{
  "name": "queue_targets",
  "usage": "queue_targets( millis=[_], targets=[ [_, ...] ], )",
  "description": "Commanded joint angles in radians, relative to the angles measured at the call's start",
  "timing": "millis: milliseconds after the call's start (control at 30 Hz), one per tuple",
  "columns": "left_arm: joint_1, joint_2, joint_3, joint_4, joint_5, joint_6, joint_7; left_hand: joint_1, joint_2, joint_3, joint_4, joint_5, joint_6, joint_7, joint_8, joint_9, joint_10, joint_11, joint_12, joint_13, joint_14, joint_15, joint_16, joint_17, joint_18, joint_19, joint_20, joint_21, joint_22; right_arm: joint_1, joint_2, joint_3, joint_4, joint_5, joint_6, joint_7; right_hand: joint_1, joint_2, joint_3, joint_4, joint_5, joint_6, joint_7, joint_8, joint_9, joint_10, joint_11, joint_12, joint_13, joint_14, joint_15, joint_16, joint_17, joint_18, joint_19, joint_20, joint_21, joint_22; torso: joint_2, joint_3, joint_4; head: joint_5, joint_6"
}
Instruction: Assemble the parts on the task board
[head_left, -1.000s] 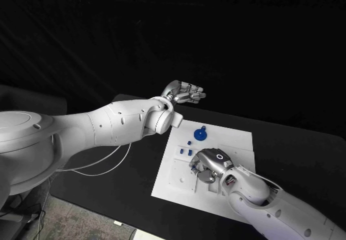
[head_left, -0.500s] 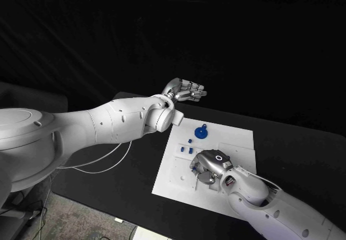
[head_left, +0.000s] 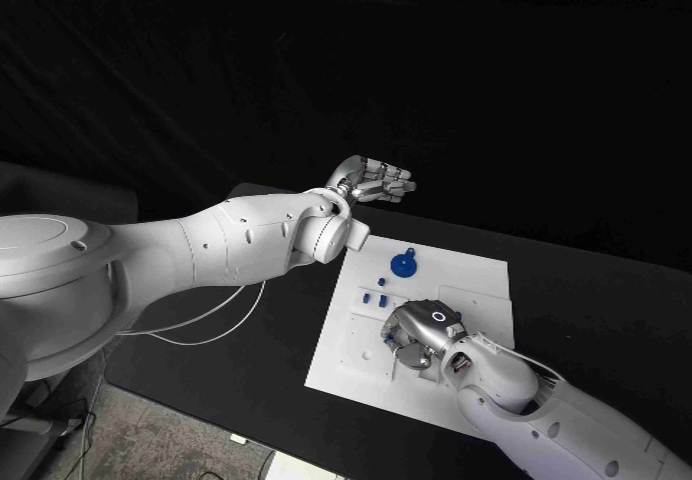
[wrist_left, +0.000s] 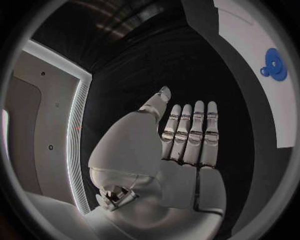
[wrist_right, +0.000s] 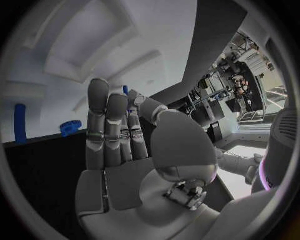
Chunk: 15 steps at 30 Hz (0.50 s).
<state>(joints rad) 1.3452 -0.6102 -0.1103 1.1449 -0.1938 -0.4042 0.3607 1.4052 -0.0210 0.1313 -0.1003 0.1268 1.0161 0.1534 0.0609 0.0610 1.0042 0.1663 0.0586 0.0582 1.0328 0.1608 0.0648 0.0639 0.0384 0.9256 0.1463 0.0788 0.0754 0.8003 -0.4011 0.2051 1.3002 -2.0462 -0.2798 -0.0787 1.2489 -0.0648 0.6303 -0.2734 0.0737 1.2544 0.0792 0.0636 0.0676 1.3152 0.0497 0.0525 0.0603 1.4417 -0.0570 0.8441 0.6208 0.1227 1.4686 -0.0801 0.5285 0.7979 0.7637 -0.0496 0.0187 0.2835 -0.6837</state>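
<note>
Reaching over the white board (head_left: 476, 275), the right hand (head_left: 418, 335) hovers low, fingers closed on a small blue part. Small blue parts (head_left: 375, 299) lie just beside it. Left hand (head_left: 372, 183) waits beyond, fingers extended, empty. Next: a fine pinch.

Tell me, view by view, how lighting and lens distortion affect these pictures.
Head view: dark surroundings, the white task board brightly lit, no bending. Left wrist view: fisheye circle, board edges curved, left hand evenly lit. Right wrist view: same fisheye bend, board glaring pale behind the right hand.
</note>
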Motion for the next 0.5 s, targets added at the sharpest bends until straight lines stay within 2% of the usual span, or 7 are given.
queue_targets(
  millis=[33, 500],
  targets=[
    [0.002, 0.002, 0.001, 0.001, 0.001, 0.008, 0.01, 0.004, 0.009, -0.002, -0.003, 0.004, 0.003, -0.001, 0.004, 0.001, -0.007, 0.001, 0.006, 0.0, 0.0, 0.001, -0.004, -0.001, 0.019, 0.008, 0.002, 0.002, -0.001, -0.002, 0.003, -0.004, -0.002, -0.038, 0.001, -0.016, 0.001, 0.009, 0.007, -0.004, 0.003, 0.0, 0.003, 0.0, 0.001, 0.023, -0.019, 0.006, 0.001, 0.0, -0.006, -0.001, -0.002, 0.023, 0.017, -0.004, -0.007, 0.006, 0.0, -0.0003, 0.0004, -0.001, 0.001],
    [0.002, 0.005, 0.001, -0.001, 0.001, 0.011, 0.008, 0.005, 0.009, -0.003, -0.003, 0.004, 0.004, -0.001, 0.004, 0.001, -0.009, 0.001, 0.006, 0.0, -0.002, 0.002, -0.004, -0.001, 0.019, 0.007, 0.003, 0.001, -0.001, -0.002, 0.008, -0.008, -0.005, -0.093, 0.008, -0.066, 0.0, 0.005, 0.014, -0.004, 0.003, 0.002, 0.003, 0.0, 0.001, 0.025, -0.02, 0.006, 0.001, 0.0, -0.007, 0.001, -0.001, 0.02, 0.02, -0.005, -0.011, 0.015, 0.0, -0.0007, 0.0005, -0.002, 0.001]
  ],
)
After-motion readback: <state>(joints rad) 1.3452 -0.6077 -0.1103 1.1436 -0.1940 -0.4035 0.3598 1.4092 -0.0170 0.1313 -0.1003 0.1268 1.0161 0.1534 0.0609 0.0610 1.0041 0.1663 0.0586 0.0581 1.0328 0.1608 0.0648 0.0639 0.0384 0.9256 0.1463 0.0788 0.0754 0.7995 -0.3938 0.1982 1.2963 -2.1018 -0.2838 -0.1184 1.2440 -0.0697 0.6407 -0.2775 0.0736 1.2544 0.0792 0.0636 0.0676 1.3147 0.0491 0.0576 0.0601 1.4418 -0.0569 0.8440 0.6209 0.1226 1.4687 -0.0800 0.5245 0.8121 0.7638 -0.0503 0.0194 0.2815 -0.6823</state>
